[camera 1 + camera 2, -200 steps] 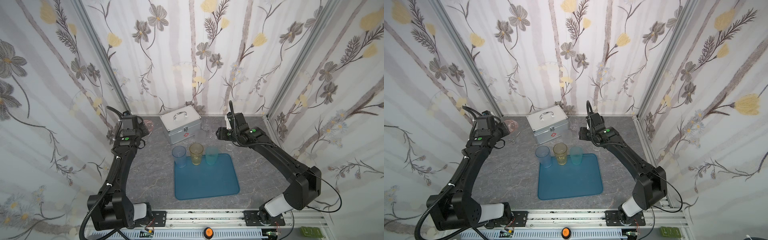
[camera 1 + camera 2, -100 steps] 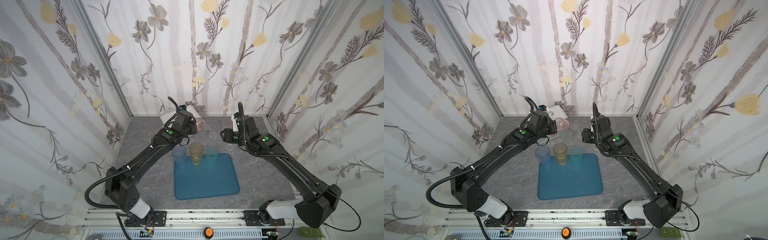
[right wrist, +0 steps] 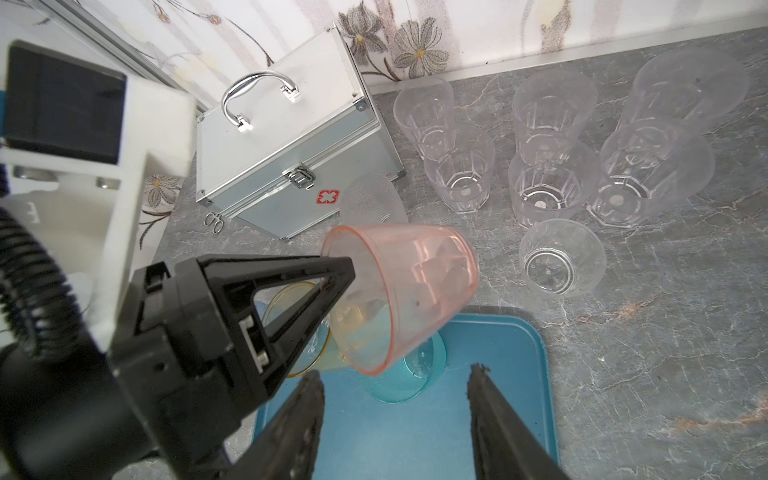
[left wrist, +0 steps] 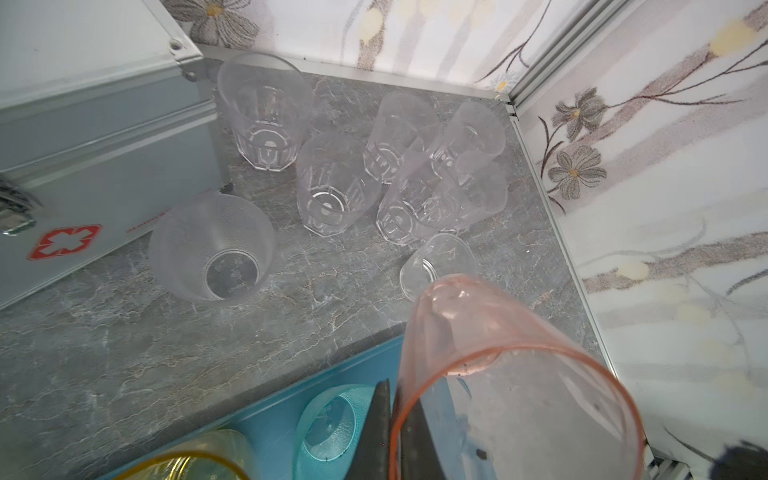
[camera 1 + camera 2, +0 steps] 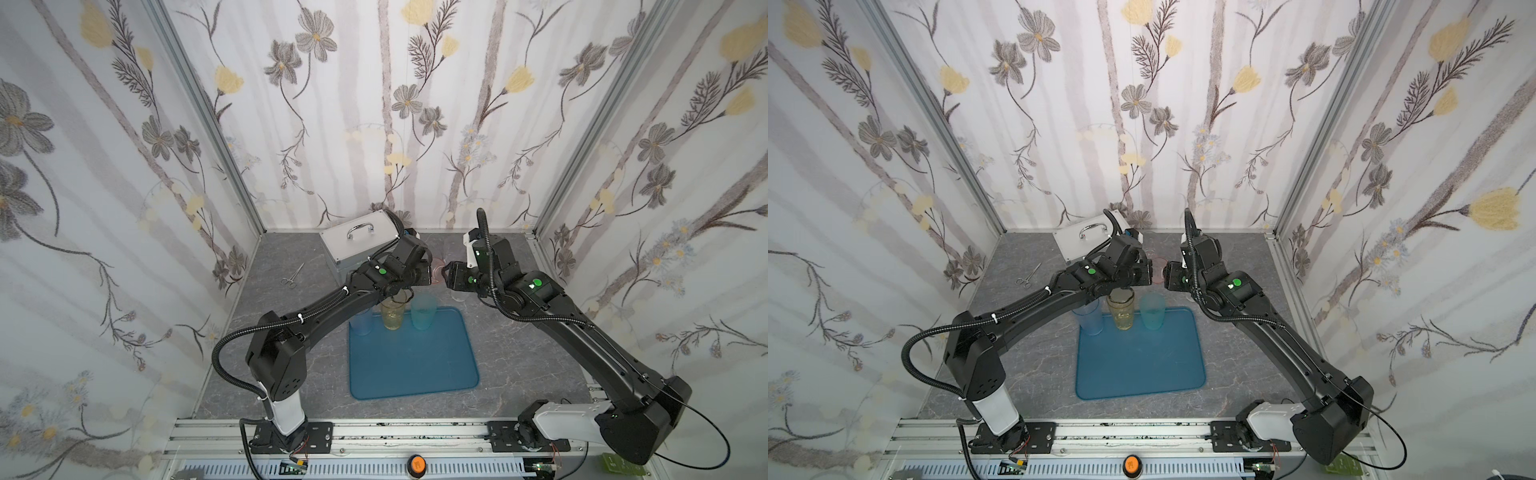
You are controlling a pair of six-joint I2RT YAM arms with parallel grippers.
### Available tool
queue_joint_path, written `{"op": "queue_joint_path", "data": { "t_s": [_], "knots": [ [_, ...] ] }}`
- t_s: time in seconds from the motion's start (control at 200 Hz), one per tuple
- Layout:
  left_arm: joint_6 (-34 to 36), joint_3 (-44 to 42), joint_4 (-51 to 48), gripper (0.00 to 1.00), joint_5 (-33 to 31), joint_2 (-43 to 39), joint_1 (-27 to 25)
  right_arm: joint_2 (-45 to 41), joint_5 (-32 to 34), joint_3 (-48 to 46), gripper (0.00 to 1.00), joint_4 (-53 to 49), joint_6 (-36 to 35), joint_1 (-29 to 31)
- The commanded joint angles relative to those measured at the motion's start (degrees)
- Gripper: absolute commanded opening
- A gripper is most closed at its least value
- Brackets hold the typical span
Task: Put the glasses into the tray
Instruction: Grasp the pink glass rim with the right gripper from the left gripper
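- Left pincer (image 4: 392, 399): swung in, clamped on tilted pink glass (image 4: 498, 374) above far edge of tray (image 5: 415, 365).
- Right pincer (image 3: 395, 372): parted, empty, near tray.
- Handover to right pincer likely imminent.

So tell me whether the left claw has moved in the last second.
Yes. In a top view the left claw swung from left of the silver case to its right, gripping the pink glass.

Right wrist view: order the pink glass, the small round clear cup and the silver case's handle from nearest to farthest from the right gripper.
1. pink glass, tilted in the air just beyond the open right gripper, above the far end of the tray.
2. small round clear cup, upright on the table past the tray's corner.
3. silver case's handle, atop the case near the back wall.
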Motion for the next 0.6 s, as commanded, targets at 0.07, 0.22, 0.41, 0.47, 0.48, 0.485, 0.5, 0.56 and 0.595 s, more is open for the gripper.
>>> {"op": "queue_joint_path", "data": {
  "t_s": [0.07, 0.22, 0.41, 0.47, 0.48, 0.485, 0.5, 0.56, 0.595],
  "knots": [
    [-1.7, 0.8, 2.5, 0.0, 0.8, 0.3, -0.7, 2.9, 4.3, 1.4, 0.52, 1.6, -0.8, 0.0],
    [-2.5, 0.2, 2.6, 0.0, 1.2, 0.1, -0.9, 5.7, 9.4, 2.8, 0.44, 0.2, -2.3, 0.6],
    [-4.2, 0.3, 2.7, 0.0, 2.0, 0.7, -1.4, 9.5, 15.9, 3.6, 0.32, -1.2, -2.6, 1.7],
    [-4.7, 0.5, 2.8, 0.0, 2.4, 0.9, -1.6, 10.2, 17.2, 3.8, 0.28, -1.4, -2.5, 1.6],
    [-4.8, 0.6, 2.8, 0.0, 2.5, 0.9, -1.7, 10.3, 17.3, 3.7, 0.27, -1.4, -2.4, 1.6],
    [-4.8, 0.6, 2.8, 0.0, 2.5, 0.9, -1.7, 10.4, 17.3, 3.7, 0.27, -1.5, -2.4, 1.6],
    [-4.9, 0.6, 2.8, 0.0, 2.6, 0.9, -1.7, 10.5, 17.5, 3.7, 0.26, -1.5, -2.5, 1.6],
    [-5.1, 0.8, 2.8, 0.0, 3.0, 0.9, -1.9, 11.0, 17.6, 3.7, 0.21, -1.6, -2.4, 1.6],
    [-5.1, 0.9, 2.8, 0.0, 3.2, 1.0, -2.0, 11.0, 17.6, 3.7, 0.19, -1.7, -2.4, 1.7]
  ]
}}
